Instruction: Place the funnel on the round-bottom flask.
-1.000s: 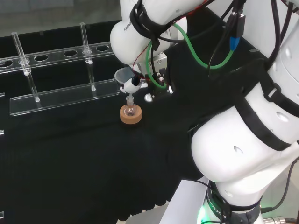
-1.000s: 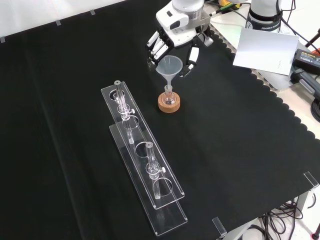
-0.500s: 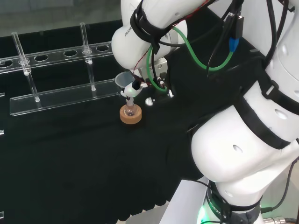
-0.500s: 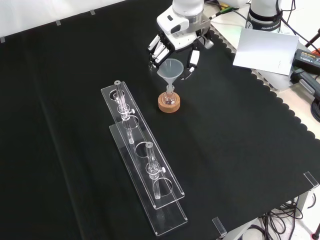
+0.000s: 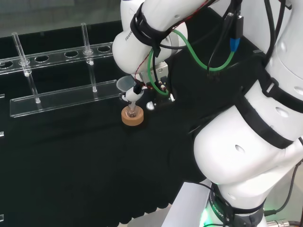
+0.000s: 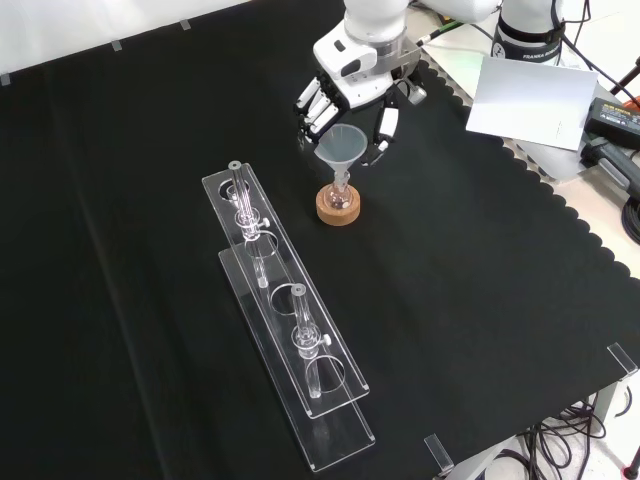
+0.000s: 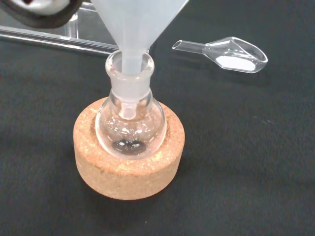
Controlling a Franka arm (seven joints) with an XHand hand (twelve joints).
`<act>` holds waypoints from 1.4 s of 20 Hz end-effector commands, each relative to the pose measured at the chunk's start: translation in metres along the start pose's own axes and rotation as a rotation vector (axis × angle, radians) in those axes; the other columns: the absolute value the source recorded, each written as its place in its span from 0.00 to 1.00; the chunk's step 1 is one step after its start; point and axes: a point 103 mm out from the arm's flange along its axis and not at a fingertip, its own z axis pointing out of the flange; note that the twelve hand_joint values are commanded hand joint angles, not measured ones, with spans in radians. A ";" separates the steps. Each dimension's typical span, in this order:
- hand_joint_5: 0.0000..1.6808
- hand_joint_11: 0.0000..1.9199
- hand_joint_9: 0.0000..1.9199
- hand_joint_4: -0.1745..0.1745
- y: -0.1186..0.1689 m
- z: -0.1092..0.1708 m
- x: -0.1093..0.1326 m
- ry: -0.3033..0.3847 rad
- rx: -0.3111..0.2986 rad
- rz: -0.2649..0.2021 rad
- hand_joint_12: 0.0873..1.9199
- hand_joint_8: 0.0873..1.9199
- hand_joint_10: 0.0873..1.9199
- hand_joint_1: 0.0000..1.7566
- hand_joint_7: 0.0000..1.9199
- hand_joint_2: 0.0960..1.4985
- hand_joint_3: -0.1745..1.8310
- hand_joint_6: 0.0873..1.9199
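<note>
Head view first: the black and white robot hand (image 5: 135, 91) sits tucked under the big white arm link, fingers curled round the small translucent plastic funnel (image 5: 125, 83). Its stem points down into the little clear glass round-bottom flask (image 5: 132, 111), which stands on a round cork ring stand (image 5: 132, 117). At about 10 o'clock from the flask there's a long clear acrylic tube rack (image 5: 66, 97) on the black cloth surface (image 5: 85, 161). Most of the hand is hidden by the arm link here, so the grip itself is hard to read.

Front view: clearer. The hand (image 6: 345, 95) comes in from 12 o'clock with fingers either side of the funnel (image 6: 341, 146), pinching it near the cone. The flask (image 6: 338, 196) and cork ring (image 6: 338, 207) are directly below, and the rack (image 6: 290, 330) runs off toward 7 o'clock.

Wrist view: the funnel (image 7: 135, 29) has its stem down inside the neck of the flask (image 7: 130, 120). I can't tell whether the cone is actually resting on the rim yet. A clear plastic scoop holding a bit of white powder (image 7: 224, 50) lies on the cloth nearby.

Handling-wise, I'd guess the funnel is light and slick, best held at the cone. The flask is fragile glass, only cradled by the cork, so sideways nudges could tip it.
</note>
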 end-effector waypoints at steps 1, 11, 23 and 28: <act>0.34 0.32 0.47 0.36 0.002 0.000 -0.001 -0.003 -0.005 0.000 0.64 0.34 0.19 0.47 0.32 0.44 0.38 0.26; 0.32 0.31 0.45 0.34 0.003 0.005 0.000 -0.015 0.026 -0.004 0.65 0.35 0.21 0.47 0.30 0.44 0.38 0.25; 0.29 0.30 0.44 0.33 0.003 0.006 0.003 -0.011 0.038 -0.014 0.65 0.35 0.23 0.45 0.28 0.43 0.38 0.23; 0.27 0.29 0.42 0.33 0.003 0.007 0.005 -0.005 0.056 -0.030 0.66 0.36 0.24 0.44 0.26 0.42 0.38 0.21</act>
